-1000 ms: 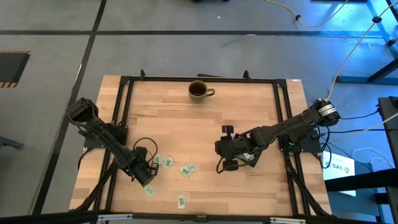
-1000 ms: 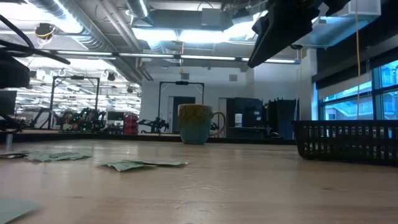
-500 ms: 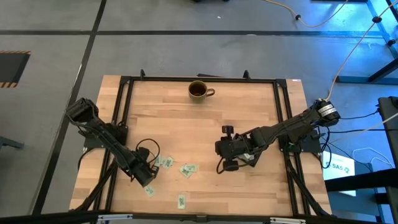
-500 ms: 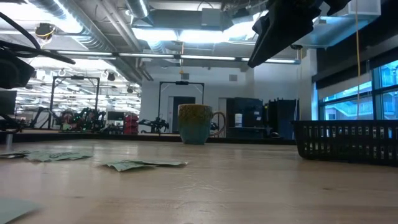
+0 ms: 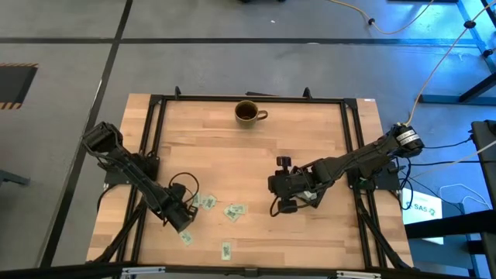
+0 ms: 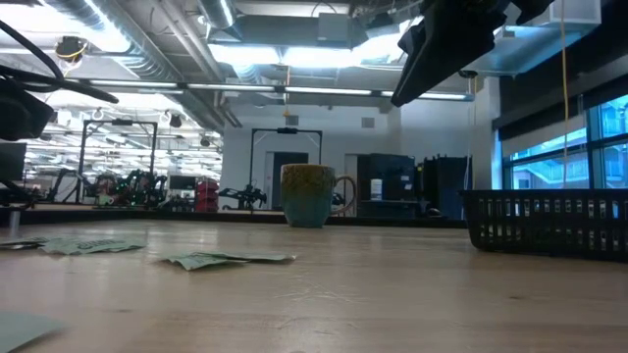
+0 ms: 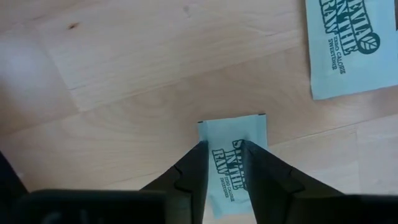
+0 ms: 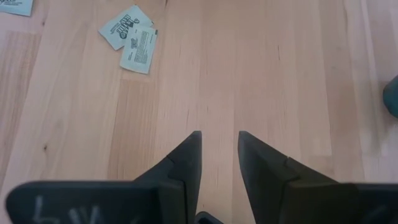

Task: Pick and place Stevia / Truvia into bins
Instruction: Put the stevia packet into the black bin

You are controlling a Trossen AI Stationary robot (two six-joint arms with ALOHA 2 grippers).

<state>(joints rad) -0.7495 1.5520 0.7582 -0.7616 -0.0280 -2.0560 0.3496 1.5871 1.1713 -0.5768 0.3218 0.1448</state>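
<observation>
Several pale green Stevia sachets lie flat near the table's near-left part: two pairs [image 5: 208,201], one [image 5: 235,210], one [image 5: 186,237]. My left gripper [image 5: 184,221] is down among them, its fingers closing on one sachet [image 7: 231,134]; another sachet [image 7: 348,50] lies beside it. My right gripper [image 5: 275,194] hovers part open at the table's middle, above bare wood [image 8: 219,134], with two sachets [image 8: 132,37] farther off. The black bin [image 6: 549,221] shows in the low view; in the high view my right arm hides most of it. My left gripper comes down from above on one sachet. Its two fingers [image 7: 194,165] cover the sachet's long edges. The printed middle shows in the gap between them. The sachet's short far edge [image 7: 231,119] sticks out past the fingertips; whether it is lifted off the wood cannot be told.
A yellow-green and teal mug [image 5: 248,112] stands near the far edge, also in the low view [image 6: 309,194]. A black frame [image 5: 155,139] runs round the tabletop. Bare wood lies between the mug and the sachets.
My left gripper has turned slightly over the sachets, and its cable loop sits a little differently. My right arm has kept still.
</observation>
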